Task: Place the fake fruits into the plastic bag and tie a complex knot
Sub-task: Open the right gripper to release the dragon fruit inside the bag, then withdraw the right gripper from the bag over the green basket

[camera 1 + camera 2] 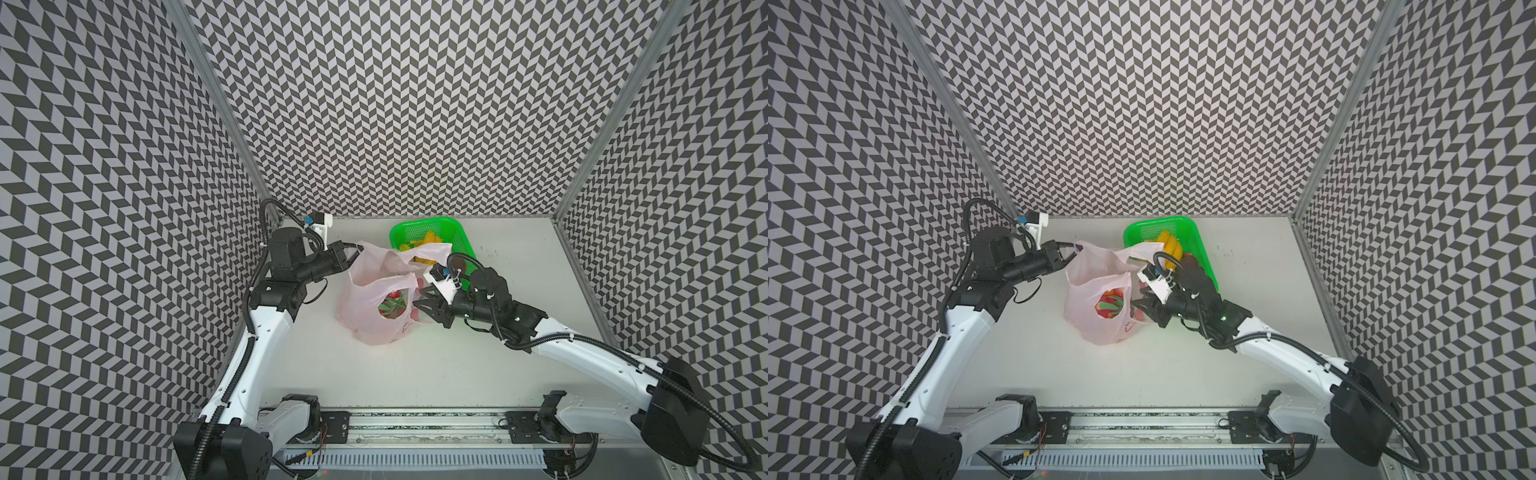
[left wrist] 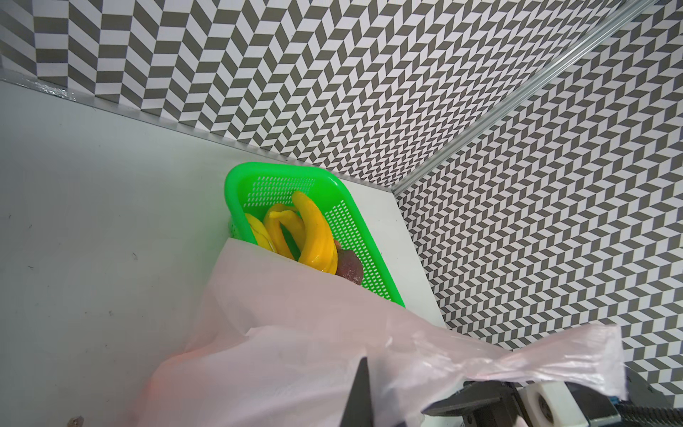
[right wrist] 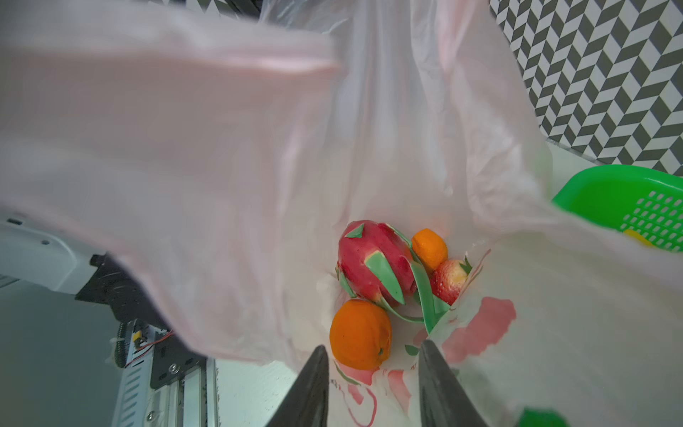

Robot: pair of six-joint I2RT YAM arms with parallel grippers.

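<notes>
Right wrist view shows the right claw (image 3: pixel 372 349) half spread, straddling the printed rim of the plastic bag (image 3: pixel 406 129), with fake fruits (image 3: pixel 373 258) inside. The left claw (image 1: pixel 356 250) is pressed together on one handle (image 2: pixel 554 358). The bag stands on the bench (image 1: pixel 415 374) beside a green basket (image 1: pixel 419 226), with chevron walls (image 1: pixel 415 104) around.

Overhead pair, wrists close — sharing bag (image 1: pixel 368 328).

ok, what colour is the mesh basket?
The basket is bright green, clearest in the left wrist view.
</notes>
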